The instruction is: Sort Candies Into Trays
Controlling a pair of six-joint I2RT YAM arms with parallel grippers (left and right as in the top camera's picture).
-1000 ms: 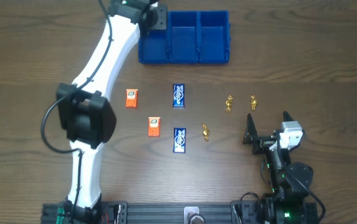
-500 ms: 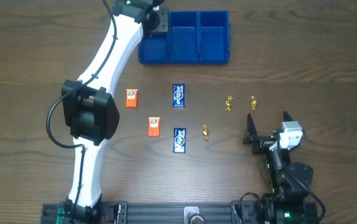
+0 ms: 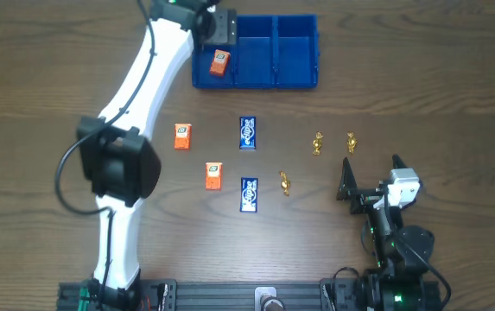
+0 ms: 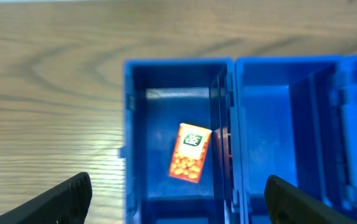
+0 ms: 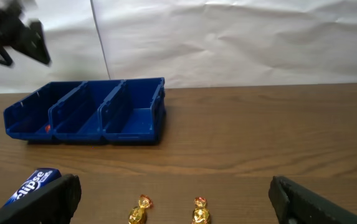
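My left tool (image 4: 178, 186) is hanging over the leftmost compartment of the blue tray (image 3: 297, 83) at the top centre of the frame, with its fingers spread wide and gripping nothing. One orange candy box (image 3: 219, 62) is lying slightly tilted on the floor of that compartment. My right tool (image 3: 371, 168) is sitting at the lower right, also spread apart and empty. On the wooden desk (image 3: 437, 104), two orange boxes (image 3: 182, 136) (image 3: 214, 175) are lying left of centre. Two blue packets (image 3: 247, 133) (image 3: 248, 194) are lying at centre. Three gold-wrapped sweets (image 3: 317, 143) (image 3: 351, 142) (image 3: 285, 182) are lying right of centre, near my right tool.
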